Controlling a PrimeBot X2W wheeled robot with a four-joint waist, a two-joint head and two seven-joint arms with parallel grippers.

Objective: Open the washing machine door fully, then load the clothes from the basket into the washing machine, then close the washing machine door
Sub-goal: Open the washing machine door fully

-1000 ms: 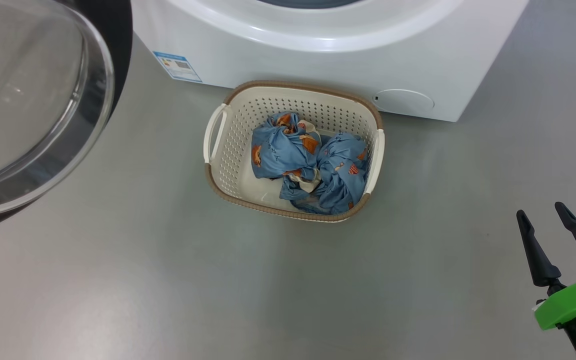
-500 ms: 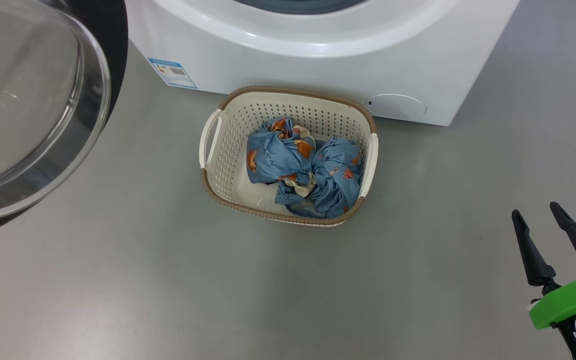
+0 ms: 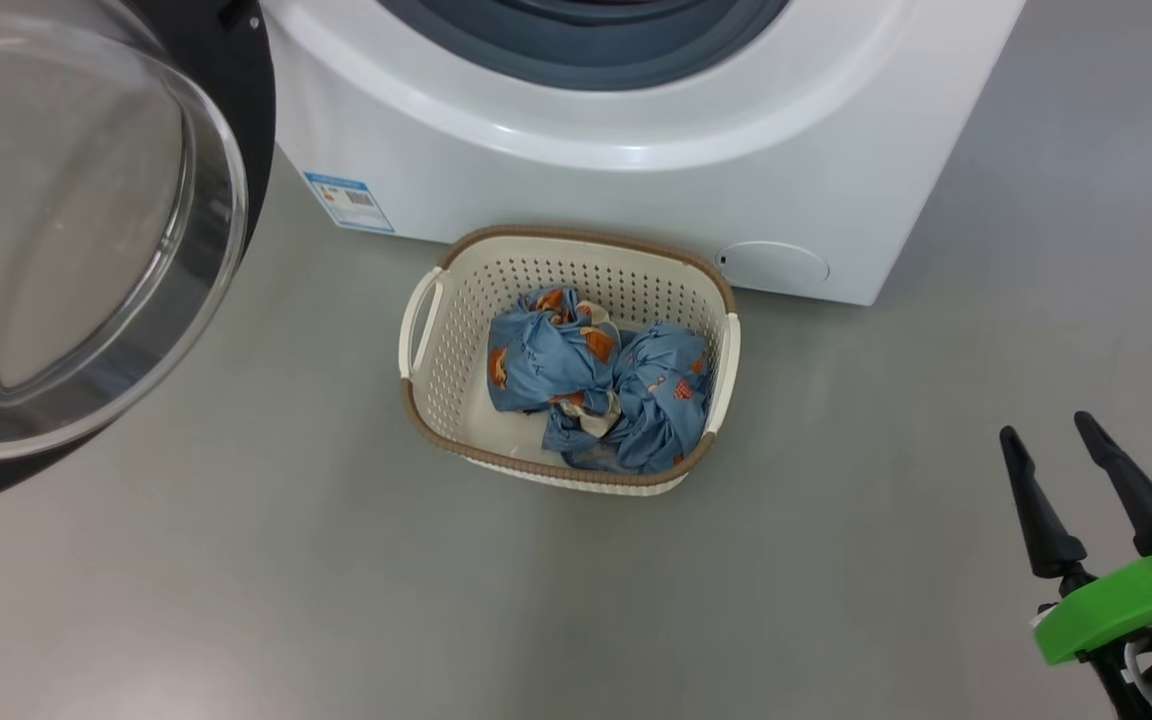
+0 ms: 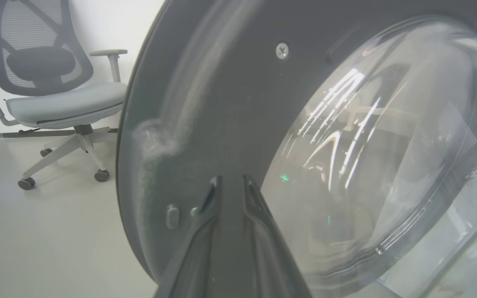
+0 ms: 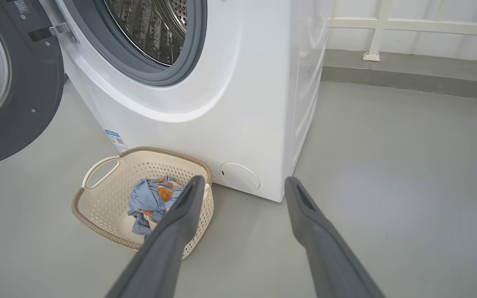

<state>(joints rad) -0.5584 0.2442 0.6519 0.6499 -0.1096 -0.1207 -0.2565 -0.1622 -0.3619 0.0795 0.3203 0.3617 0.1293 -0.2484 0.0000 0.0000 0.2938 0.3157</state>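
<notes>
The light blue crumpled clothes with orange animal prints lie in the cream perforated plastic basket on the floor, as two soft, light bundles whose long axis runs across it. I'd pinch a raised top fold and expect the cloth to trail. My right pincer hangs spread and empty, well apart from the basket. My left pincer is barely parted, close to the black-rimmed round glass door.
</notes>
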